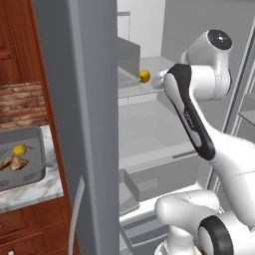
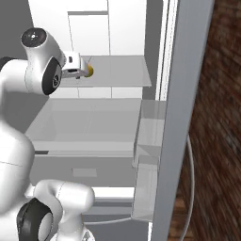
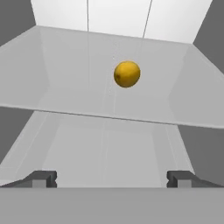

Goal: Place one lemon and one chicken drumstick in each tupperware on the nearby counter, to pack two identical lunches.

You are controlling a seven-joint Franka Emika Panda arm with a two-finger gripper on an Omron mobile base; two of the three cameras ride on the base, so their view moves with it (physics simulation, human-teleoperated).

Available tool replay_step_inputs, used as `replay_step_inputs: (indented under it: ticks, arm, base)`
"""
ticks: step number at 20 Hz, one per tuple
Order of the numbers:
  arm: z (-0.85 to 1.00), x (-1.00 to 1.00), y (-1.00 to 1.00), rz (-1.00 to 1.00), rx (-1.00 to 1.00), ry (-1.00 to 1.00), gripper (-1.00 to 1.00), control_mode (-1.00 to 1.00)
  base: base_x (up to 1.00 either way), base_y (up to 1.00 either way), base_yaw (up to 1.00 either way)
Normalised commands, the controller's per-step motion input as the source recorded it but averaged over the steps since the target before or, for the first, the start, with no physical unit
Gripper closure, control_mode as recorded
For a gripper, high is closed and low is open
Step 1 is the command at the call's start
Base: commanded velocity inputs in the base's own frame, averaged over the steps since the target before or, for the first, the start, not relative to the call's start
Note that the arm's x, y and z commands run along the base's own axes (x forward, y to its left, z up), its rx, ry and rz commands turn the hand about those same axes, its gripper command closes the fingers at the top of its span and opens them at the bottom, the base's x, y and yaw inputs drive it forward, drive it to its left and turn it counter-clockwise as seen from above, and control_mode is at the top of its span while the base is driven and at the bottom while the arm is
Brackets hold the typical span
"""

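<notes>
Looking along the hand, you see a yellow lemon (image 3: pixel 127 74) sitting on a glass fridge shelf (image 3: pixel 65 94), a little way ahead. Your gripper (image 3: pixel 112 179) has its two dark fingertips (image 3: pixel 42 179) far apart at the bottom, wide open with nothing between them. The lemon is well in front of them, not touching.

From the left base camera you get more of the room. The white arm reaches into the open fridge, and the lemon (image 1: pixel 144 76) sits on the shelf (image 1: pixel 130 88) just beside the arm's end. The big grey fridge door (image 1: pixel 79 124) stands in the middle of that picture. To the left of the door you can see the marbled counter (image 1: pixel 30 191) with the dark grey tupperware (image 1: pixel 36 149) on it. Inside that tub lie a second lemon (image 1: pixel 19 150) and a chicken drumstick (image 1: pixel 12 163), close together. The hand camera shows you none of that.

From the right base camera, the lemon (image 2: pixel 89 71) peeks out, half hidden behind the white hand. The shelf (image 2: pixel 122 70) runs off to the right, bare. You also see clear door bins (image 2: pixel 148 136) on the other fridge door, and a brown brick wall (image 2: pixel 216 141) on the far right.
</notes>
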Motion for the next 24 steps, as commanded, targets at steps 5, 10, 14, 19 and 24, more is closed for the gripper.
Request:
replay_step_inputs:
  ticks: [5,10,14,19,24]
  arm:
    - [0.00,0.58,0.04,0.00,0.00,0.00,-1.00,-1.00]
    - [0.00,0.57,0.00,0.00,0.00,0.00,-1.00,-1.00]
    - [-0.09,0.60,0.00,0.00,0.00,0.00,-1.00,-1.00]
    - [-0.14,0.52,0.00,0.00,0.00,0.00,-1.00,-1.00]
    - [-0.17,0.36,0.00,0.00,0.00,0.00,-1.00,-1.00]
  base:
    - [0.00,0.00,0.00]
    - [0.00,0.00,0.00]
    - [0.00,0.00,0.00]
    - [0.00,0.00,0.00]
    - [0.00,0.00,0.00]
